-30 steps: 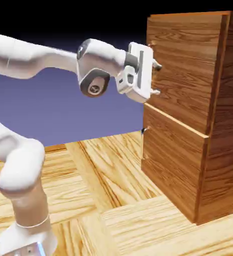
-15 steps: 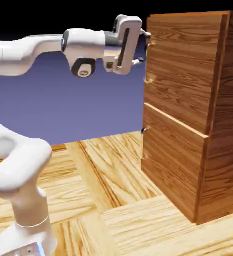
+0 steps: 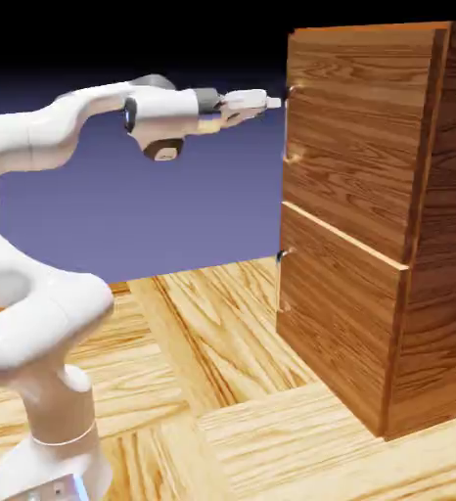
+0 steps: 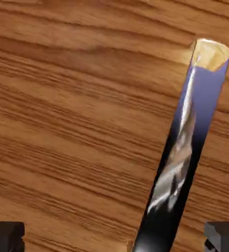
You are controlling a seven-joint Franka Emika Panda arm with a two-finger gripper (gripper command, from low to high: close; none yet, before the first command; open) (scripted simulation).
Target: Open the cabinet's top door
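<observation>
Rolled since the earlier frame, the white two-finger gripper (image 3: pixel 274 103) now shows nearly edge-on in the exterior view, where before its broad side faced the camera; the white jointed robot arm (image 3: pixel 163 111) has shifted too. The tall cabinet of reddish-brown grained wood (image 3: pixel 449 225) stands as it did, at the exterior view's right. Its top door, the larger upper wood-grain panel (image 3: pixel 359 127), is closed, above the closed shorter lower panel (image 3: pixel 340 313).

The gripper is open and grasping nothing, its dark grey fingertips (image 4: pixel 6 237) well apart at the bottom of the hand view. Between them in that view, closer to the right-hand tip, the shiny silver bar handle (image 4: pixel 170 172) slants across the wood, mirroring blue and black. In the exterior view the fingertips are just beside the handle's upper part; they seem not quite to reach it, though the edge-on angle makes that hard to judge.
</observation>
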